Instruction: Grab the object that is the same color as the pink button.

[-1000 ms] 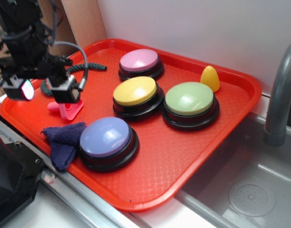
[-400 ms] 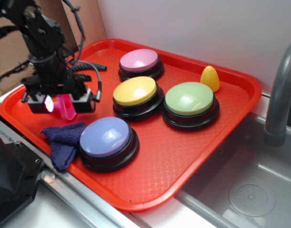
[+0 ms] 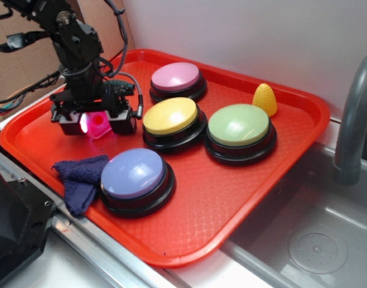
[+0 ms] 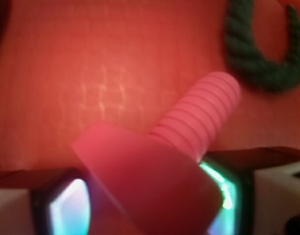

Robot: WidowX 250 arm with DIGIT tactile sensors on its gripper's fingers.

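The small bright pink toy [image 3: 97, 124] sits between the two glowing pads of my gripper [image 3: 96, 125], on the red tray [image 3: 243, 192] at its left side. Up close, the wrist view has the pink toy [image 4: 155, 176] filling the lower middle, its ribbed stem pointing up and right, with my gripper [image 4: 147, 205] open around its broad head. The pink button [image 3: 176, 77], a pale pink dome on a black base, sits at the back of the tray, to the right of my gripper.
Yellow button [image 3: 170, 115], green button [image 3: 238, 125] and lavender-blue button [image 3: 134, 173] fill the tray's middle. A yellow corn toy [image 3: 265, 98] stands at the back right, a dark blue cloth [image 3: 78, 177] front left, a dark green rope [image 4: 260, 58] behind my gripper. A sink and faucet [image 3: 351, 120] lie right.
My gripper moved down and across to the pink toy on the tray, still wide open.
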